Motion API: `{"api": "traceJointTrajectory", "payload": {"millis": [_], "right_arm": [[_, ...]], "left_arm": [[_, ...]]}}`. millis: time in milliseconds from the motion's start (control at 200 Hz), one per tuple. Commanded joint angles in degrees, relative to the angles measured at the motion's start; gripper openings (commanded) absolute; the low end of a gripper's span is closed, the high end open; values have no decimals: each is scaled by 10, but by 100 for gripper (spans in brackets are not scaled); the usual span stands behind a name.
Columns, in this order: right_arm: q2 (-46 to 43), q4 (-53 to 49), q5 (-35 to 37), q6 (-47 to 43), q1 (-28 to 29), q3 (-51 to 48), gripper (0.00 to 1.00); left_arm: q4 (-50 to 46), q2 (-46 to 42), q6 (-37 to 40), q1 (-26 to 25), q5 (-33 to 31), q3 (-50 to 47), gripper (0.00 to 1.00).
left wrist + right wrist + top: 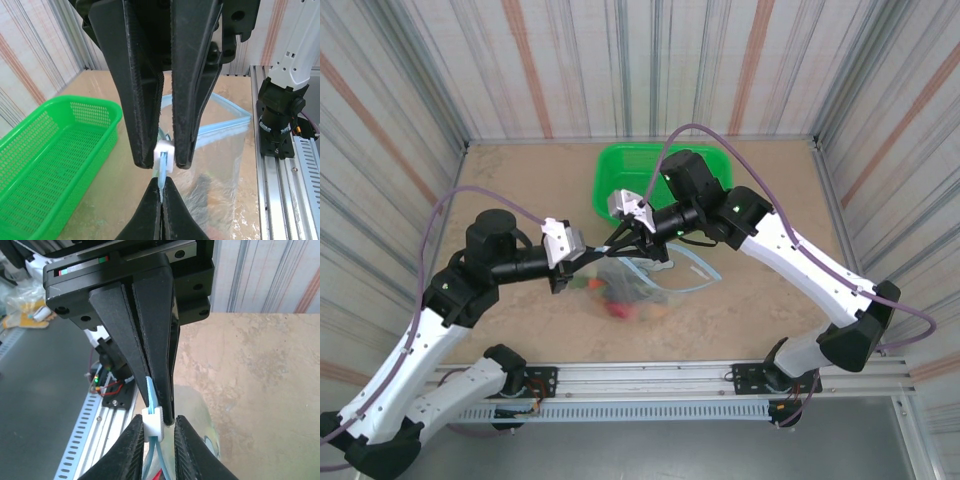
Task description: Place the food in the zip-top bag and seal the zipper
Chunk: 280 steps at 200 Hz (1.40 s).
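Note:
The clear zip-top bag (655,280) lies mid-table, with red and orange food (623,306) showing through it. Its pale blue zipper (227,119) carries a white slider (165,153) at the left end. My left gripper (161,182) is shut on the zipper strip just beside the slider. From the opposite side, my right gripper (160,420) straddles the slider (152,423), with its jaws closed in against it. In the top view the left gripper (598,256) and right gripper (612,244) meet at the bag's left corner.
A green mesh basket (617,165) stands behind the bag; in the left wrist view the basket (50,150) lies at the left. An aluminium rail (670,376) with the arm bases runs along the near edge. Corrugated walls enclose the table.

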Motion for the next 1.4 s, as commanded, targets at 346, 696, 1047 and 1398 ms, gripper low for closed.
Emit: {"api": "traceJointTrajectory", "payload": {"millis": [346, 696, 1047, 1398], "right_arm": [[-32, 33, 28, -6, -20, -40, 0], [-120, 50, 81, -8, -110, -154, 0], [-215, 56, 141, 13, -176, -291, 0], [-246, 57, 159, 23, -189, -331, 0]], "left_arm": [[-28, -5, -15, -3, -37, 35, 0], [8, -98, -44, 25, -199, 16, 0], [30, -191, -34, 27, -345, -7, 0], [24, -187, -46, 27, -317, -9, 0]]}}
